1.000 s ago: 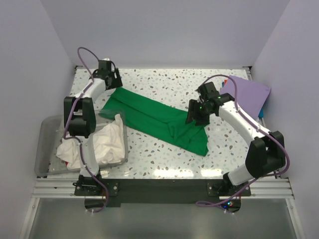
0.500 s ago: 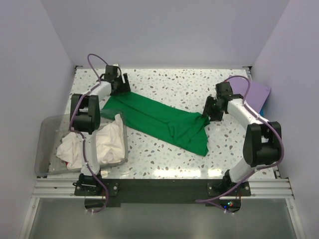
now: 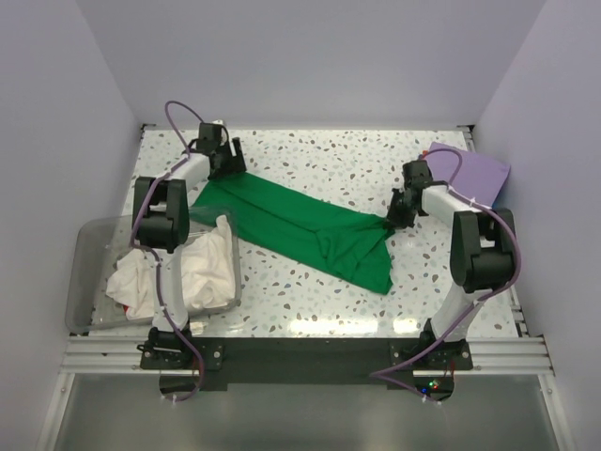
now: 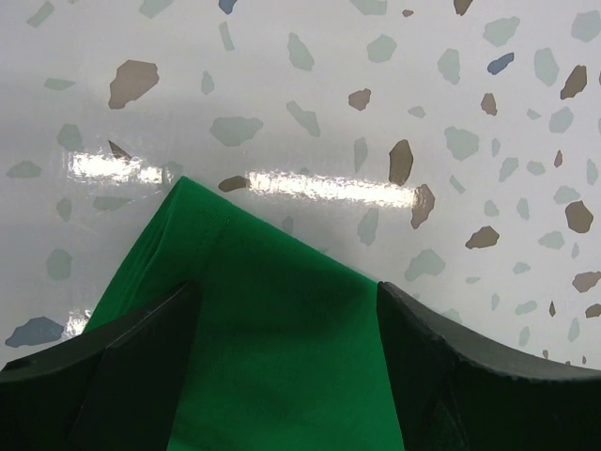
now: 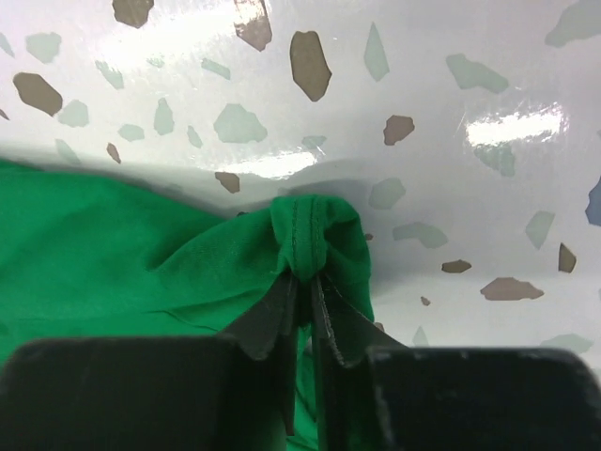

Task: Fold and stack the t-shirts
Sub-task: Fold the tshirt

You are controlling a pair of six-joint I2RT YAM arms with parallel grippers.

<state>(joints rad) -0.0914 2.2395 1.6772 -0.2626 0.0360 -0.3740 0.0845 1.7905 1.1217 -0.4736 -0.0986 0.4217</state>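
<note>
Speckled counter [image 3: 310,160]: right tool [image 5: 302,282] clenched on green t-shirt [image 3: 282,221] corner; left tool [image 4: 286,301] released, straddling opposite corner. Advise closing left before lifting.

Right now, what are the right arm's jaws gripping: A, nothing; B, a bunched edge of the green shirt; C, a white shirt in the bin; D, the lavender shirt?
B: the right wrist view shows the jaws pinched shut on a gathered fold of the green shirt.

Plastic bin [image 3: 86,282] near-left — open tabletop [image 3: 319,160] beyond
</note>
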